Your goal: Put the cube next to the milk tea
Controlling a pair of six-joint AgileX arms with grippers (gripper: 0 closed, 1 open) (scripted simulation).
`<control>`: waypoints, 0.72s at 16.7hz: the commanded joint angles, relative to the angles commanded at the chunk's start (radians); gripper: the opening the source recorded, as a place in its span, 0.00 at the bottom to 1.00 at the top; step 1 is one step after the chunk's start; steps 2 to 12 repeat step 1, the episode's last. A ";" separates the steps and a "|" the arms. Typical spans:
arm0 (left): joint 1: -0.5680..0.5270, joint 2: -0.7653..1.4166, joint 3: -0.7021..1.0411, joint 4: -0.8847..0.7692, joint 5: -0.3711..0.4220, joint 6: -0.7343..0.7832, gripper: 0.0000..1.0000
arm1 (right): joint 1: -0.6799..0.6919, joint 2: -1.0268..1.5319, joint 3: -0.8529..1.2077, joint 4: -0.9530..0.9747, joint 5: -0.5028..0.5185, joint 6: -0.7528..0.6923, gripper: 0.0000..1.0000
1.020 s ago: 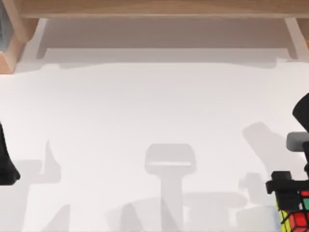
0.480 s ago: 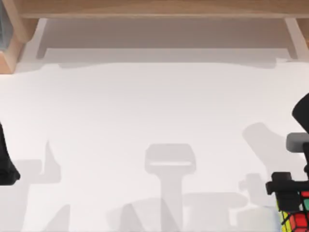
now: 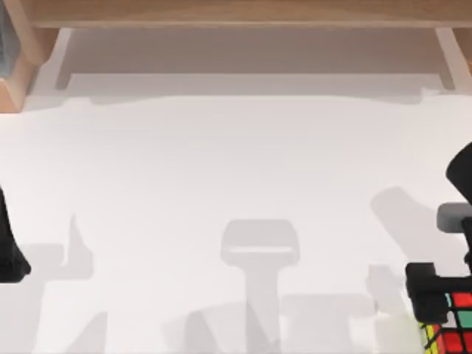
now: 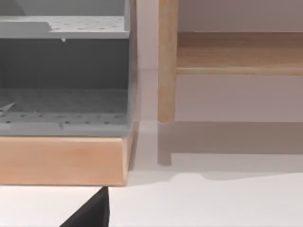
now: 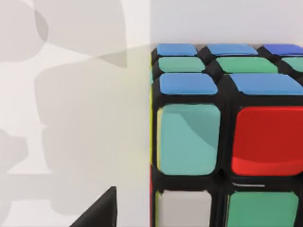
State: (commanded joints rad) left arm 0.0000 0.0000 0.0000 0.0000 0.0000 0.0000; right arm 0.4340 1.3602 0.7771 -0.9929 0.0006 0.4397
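**Q:** Cube (image 3: 451,324) location check, and what's the right gripper (image 3: 442,284) doing with it?

**A:** Going from the gripper out: in the top view the right gripper sits at the table's bottom right corner, a black blocky piece with the grey and black arm (image 3: 461,203) rising behind it along the right edge. The cube is right under and against it, with red, green, yellow and white stickers showing below the black body. Honestly can't tell whether the fingers are clamped on it or just around it, the fingertips are hidden. The right wrist view is super close on the cube (image 5: 222,142): blue and green stickers on one face, teal, red, white and green on the other, black frame between. A dark wedge pokes in at that view's lower edge; could be a finger, can't say for sure.

**Q:** And the left side?

**A:** Left arm (image 3: 9,247) is parked at the table's left edge, just a black shape in the top view. Can't tell its finger state either. Its wrist camera looks at a wooden-edged rack (image 4: 64,158) with grey perforated shelves, plus a wooden post (image 4: 166,61) beside it.

**Q:** Anything else around?

**A:** White table (image 3: 236,162) with arm shadows across the lower part, and a wooden shelf frame (image 3: 236,13) along the far edge.
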 joint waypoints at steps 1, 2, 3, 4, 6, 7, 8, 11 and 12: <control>0.000 0.000 0.000 0.000 0.000 0.000 1.00 | 0.000 0.000 0.000 0.000 0.000 0.000 1.00; 0.000 0.000 0.000 0.000 0.000 0.000 1.00 | 0.000 0.000 0.000 0.000 0.000 0.000 1.00; 0.000 0.000 0.000 0.000 0.000 0.000 1.00 | 0.000 0.000 0.000 0.000 0.000 0.000 1.00; 0.000 0.000 0.000 0.000 0.000 0.000 1.00 | 0.000 0.000 0.000 0.000 0.000 0.000 1.00; 0.000 0.000 0.000 0.000 0.000 0.000 1.00 | 0.000 0.000 0.000 0.000 0.000 0.000 1.00; 0.000 0.000 0.000 0.000 0.000 0.000 1.00 | 0.000 0.000 0.000 0.000 0.000 0.000 1.00; 0.000 0.000 0.000 0.000 0.000 0.000 1.00 | 0.000 0.000 0.000 0.000 0.000 0.000 1.00; 0.000 0.000 0.000 0.000 0.000 0.000 1.00 | 0.000 0.000 0.000 0.000 0.000 0.000 1.00; 0.000 0.000 0.000 0.000 0.000 0.000 1.00 | 0.000 0.000 0.000 0.000 0.000 0.000 1.00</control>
